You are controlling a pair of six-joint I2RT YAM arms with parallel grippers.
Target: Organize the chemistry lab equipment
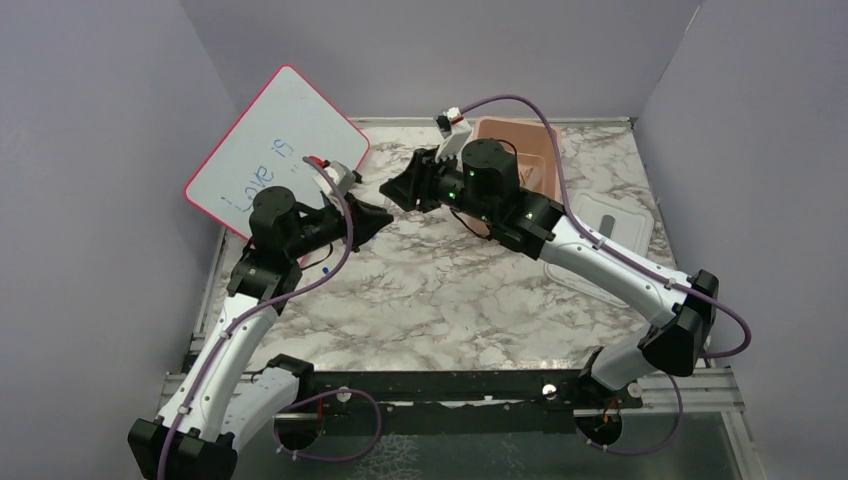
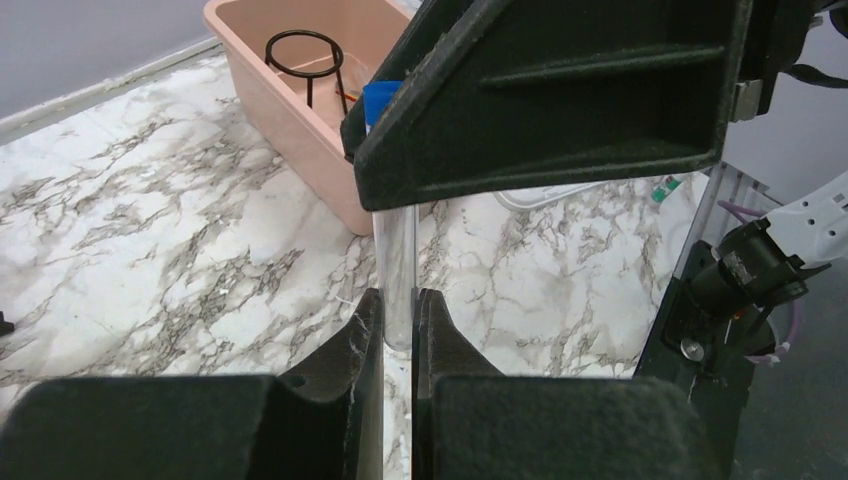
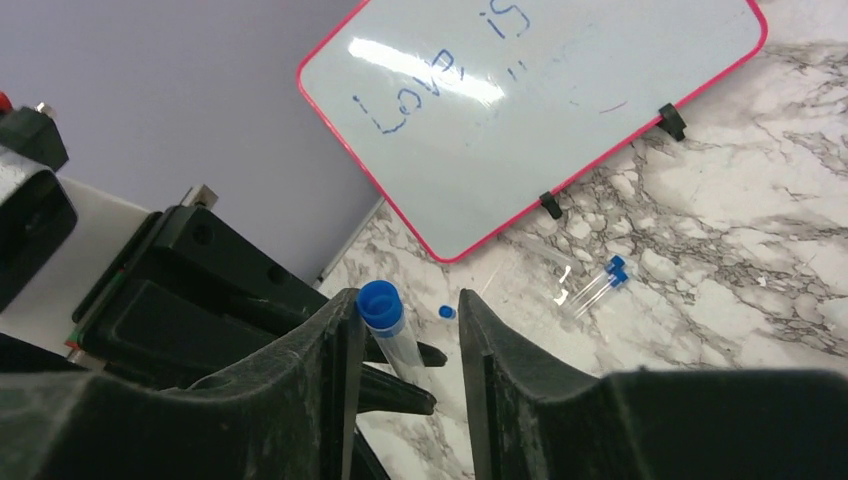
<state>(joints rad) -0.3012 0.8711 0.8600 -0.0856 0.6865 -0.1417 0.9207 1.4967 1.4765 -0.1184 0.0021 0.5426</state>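
My left gripper is shut on the lower end of a clear tube and holds it upright above the table. The tube has a blue cap. My right gripper is open, with its jaws on either side of the capped end; the cap touches one finger. In the top view the two grippers meet mid-table, left and right. A black wire ring stand stands inside the pink tub. Two blue-capped vials, a loose blue cap and another clear tube lie by the whiteboard.
The pink-rimmed whiteboard leans at the back left on black clips. The pink tub sits at the back right, its white lid flat on the table beside it. Grey walls close in three sides.
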